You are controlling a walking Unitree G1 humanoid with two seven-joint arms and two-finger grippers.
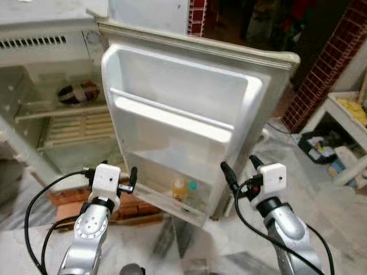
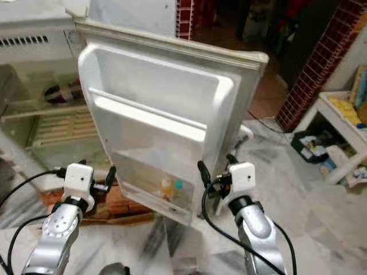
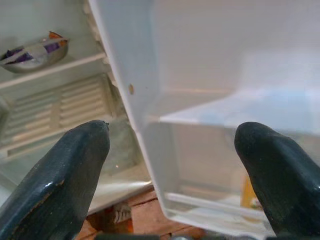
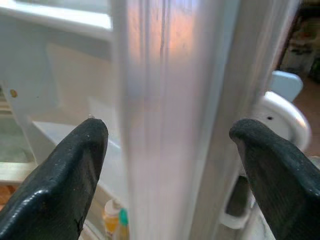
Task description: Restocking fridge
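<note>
The white fridge door [image 1: 183,103] stands swung wide open towards me. Its bottom door shelf [image 1: 172,200] holds a small yellow bottle [image 1: 179,189] and a teal-capped bottle [image 1: 192,186]. My left gripper [image 1: 119,168] is open, low by the door's hinge-side edge, and in its wrist view that door edge [image 3: 145,125] lies between the fingers [image 3: 65,170]. My right gripper [image 1: 239,164] is open, with its jaws on either side of the door's outer edge [image 4: 170,100] and not closed on it. Inside the fridge a bowl [image 1: 78,93] sits on a shelf.
The fridge rests on red bricks [image 1: 74,197]. A white door handle [image 4: 285,115] sits on the door's outer face. A low white table [image 1: 344,114] with clutter below stands at the right, beside a brick pillar [image 1: 327,69]. The floor is marbled tile.
</note>
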